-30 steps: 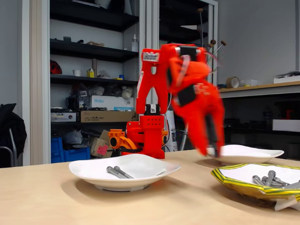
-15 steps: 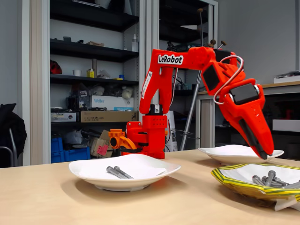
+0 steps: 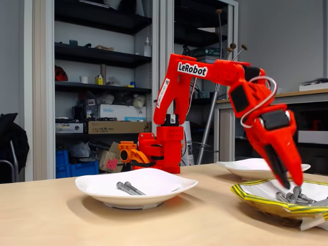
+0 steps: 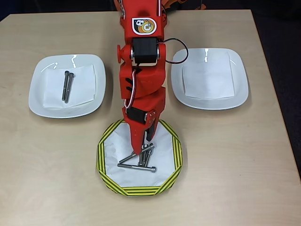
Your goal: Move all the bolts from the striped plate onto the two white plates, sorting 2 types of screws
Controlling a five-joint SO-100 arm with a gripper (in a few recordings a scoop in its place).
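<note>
The gripper (image 4: pixel 142 151) points down into the striped plate (image 4: pixel 107 176), with its tips right at the little pile of bolts (image 4: pixel 141 161). In the fixed view the gripper (image 3: pixel 289 185) looks nearly closed, but I cannot tell if it is holding a bolt or only touching the pile, because the tips are small and a bit blurry.

Right under the tips, a few bolts lie crossed over each other. One long bolt (image 4: pixel 136 167) lies flat just past the tips, toward the near edge of the bench (image 4: pixel 225 188).

Far off to one side of the gripper sits a white plate (image 4: pixel 38 101) with two long bolts (image 4: pixel 67 86) lying side by side on it. On the other side sits the second white plate (image 4: pixel 237 92).

The bolts are hard metal. They look small, fairly light for the gripper, and smooth, so I think they can roll or slip out. They will not bend or break. The best place to pinch one is probably the middle of its thin part, across it, not the round head. The crossed bolts may catch on each other, so one lying alone is easier
</note>
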